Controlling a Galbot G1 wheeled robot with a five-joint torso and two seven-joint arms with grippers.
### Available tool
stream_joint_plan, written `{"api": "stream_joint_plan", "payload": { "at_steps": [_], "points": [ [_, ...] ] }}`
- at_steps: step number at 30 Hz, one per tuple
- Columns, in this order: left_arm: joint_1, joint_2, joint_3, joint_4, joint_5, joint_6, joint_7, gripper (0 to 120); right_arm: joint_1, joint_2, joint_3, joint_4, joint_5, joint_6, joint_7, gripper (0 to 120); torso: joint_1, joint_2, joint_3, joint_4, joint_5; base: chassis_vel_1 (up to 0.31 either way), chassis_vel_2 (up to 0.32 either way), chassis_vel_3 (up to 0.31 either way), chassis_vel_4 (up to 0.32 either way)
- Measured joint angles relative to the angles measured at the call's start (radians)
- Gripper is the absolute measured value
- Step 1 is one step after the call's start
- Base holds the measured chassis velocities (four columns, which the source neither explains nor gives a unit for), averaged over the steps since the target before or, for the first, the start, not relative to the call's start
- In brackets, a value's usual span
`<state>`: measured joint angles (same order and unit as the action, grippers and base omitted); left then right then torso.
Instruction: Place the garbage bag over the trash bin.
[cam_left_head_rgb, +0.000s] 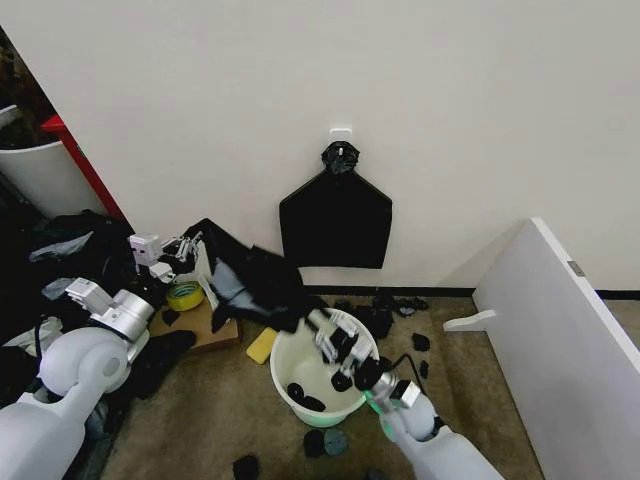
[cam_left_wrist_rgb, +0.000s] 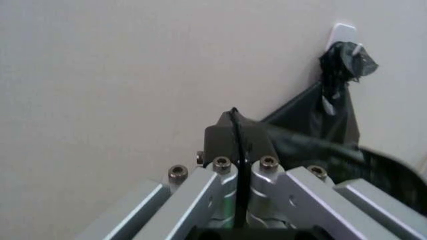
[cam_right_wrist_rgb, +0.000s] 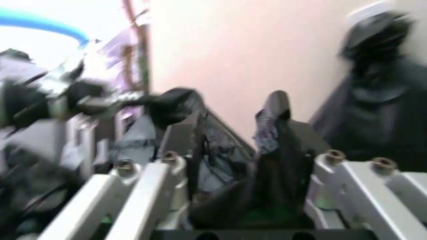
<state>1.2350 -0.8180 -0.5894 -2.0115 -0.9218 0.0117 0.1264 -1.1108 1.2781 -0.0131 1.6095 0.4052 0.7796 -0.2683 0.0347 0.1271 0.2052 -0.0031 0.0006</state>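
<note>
The garbage bag is a crinkled black sheet hanging in the air above and left of the trash bin. The bin is cream-white with a pale green base and stands on the carpet. My left gripper holds the bag's upper left corner. In the left wrist view that gripper is shut on a thin black fold of the bag. My right gripper sits over the bin's rim at the bag's lower right edge. Its fingers stand apart, with bag plastic draped between and over them.
A flat house-shaped black bundle hangs from a wall hook behind the bin. A white board leans at the right. Yellow tape, cardboard and dark clutter lie at the left. Small black lumps lie in the bin and on the floor.
</note>
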Motion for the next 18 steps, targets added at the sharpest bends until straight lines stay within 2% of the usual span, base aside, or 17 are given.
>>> {"api": "stream_joint_plan", "payload": {
  "at_steps": [3,5,7,8,10,14,18],
  "points": [
    [-0.008,-0.002,-0.006,0.0,0.0,0.007,-0.011,0,0.001,-0.004,0.006,0.005,0.0,-0.002,0.011,48,0.0,0.0,0.0,0.0,0.0,0.0,0.0,0.0,0.0],
    [-0.022,-0.008,-0.012,-0.001,-0.003,0.017,-0.025,0,0.001,-0.007,0.013,0.003,-0.001,0.002,0.017,62,0.0,0.0,0.0,-0.0001,0.0,0.0,0.0,0.0,0.0],
    [-0.025,-0.01,-0.014,-0.001,-0.004,0.019,-0.028,0,0.0,-0.008,0.014,0.003,-0.002,0.003,0.02,63,0.0,0.0,0.0,-0.0001,0.0,0.0,0.0,0.0,0.0],
    [-0.041,-0.017,-0.02,-0.001,-0.011,0.027,-0.04,0,-0.004,-0.01,0.017,0.001,-0.005,0.005,0.034,70,0.0,0.0,0.0,-0.0001,0.0001,0.0,0.0,0.0,0.0],
    [-0.063,-0.026,-0.025,0.003,-0.023,0.036,-0.052,0,-0.011,-0.011,0.024,0.001,-0.014,0.006,0.054,77,0.0,0.0,0.0,-0.0002,0.0002,0.0,0.0,0.0,0.0],
    [-0.097,-0.034,-0.027,0.011,-0.037,0.048,-0.063,0,-0.012,-0.027,0.038,0.024,-0.098,-0.033,0.201,94,0.0,0.0,0.0,-0.0001,0.0001,0.0,0.0,0.0,0.0],
    [-0.107,-0.035,-0.03,0.018,-0.038,0.049,-0.066,0,-0.015,-0.043,0.041,0.032,-0.127,-0.057,0.265,100,0.0,0.0,0.0,-0.0002,0.0002,0.0,0.0,0.0,0.0]
  ]
}}
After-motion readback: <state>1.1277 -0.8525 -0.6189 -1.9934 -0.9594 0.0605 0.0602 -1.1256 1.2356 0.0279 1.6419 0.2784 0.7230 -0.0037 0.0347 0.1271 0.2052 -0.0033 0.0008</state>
